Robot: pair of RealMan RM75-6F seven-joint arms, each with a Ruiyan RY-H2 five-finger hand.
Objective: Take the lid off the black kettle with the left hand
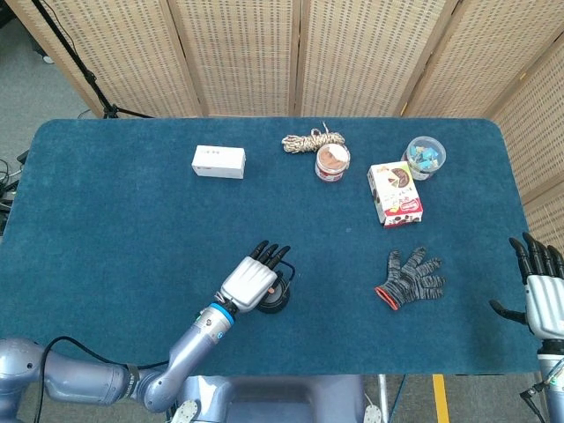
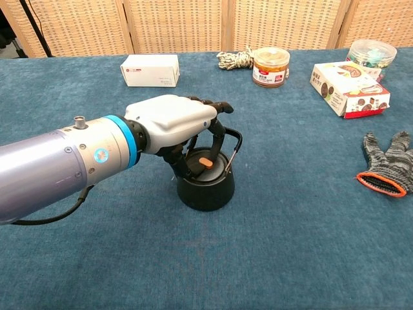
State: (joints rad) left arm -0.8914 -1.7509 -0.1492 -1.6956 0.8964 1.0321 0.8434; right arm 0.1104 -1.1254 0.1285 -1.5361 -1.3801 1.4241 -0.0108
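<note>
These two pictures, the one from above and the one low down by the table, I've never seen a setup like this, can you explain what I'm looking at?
It is a robot with two metal arms, each ending in a hand, worked remotely by a person. Both cameras sit on the robot: the head view looks down on the blue table, the chest view looks across it.

The left hand is poised over a small black kettle, fingers reaching down around its lid, which has an orange knob and is still on. Whether the fingers already grip it is hidden. The right hand waits open at the table's edge.

Also lying there: a white box, a coil of rope, a brown-filled jar, a snack box, a clear tub and a grey glove.
</note>
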